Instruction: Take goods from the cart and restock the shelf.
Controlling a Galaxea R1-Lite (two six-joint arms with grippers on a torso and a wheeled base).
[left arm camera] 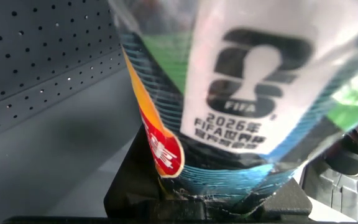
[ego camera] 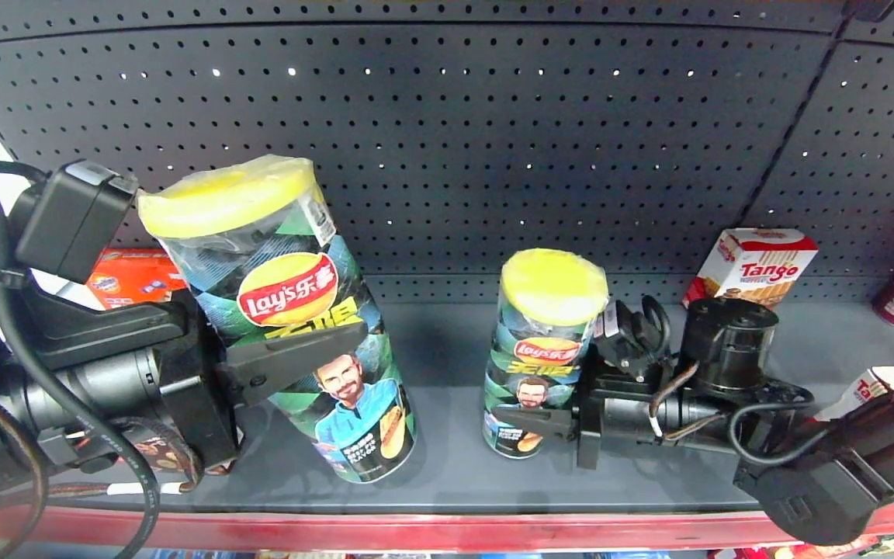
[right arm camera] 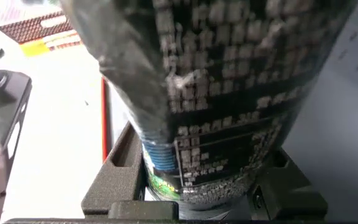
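Black left gripper (ego camera: 311,334) and right gripper (ego camera: 531,400) sideways, clamping chip cans (ego camera: 552,307)

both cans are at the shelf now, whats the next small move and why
Probably open the right gripper and let go: its chip can looks upright with its base on the shelf board, back from the red front edge. The left gripper holds a second can tilted, so that one seems to need righting first.

Gap between left can (ego camera: 284,310), right can (ego camera: 544,349)
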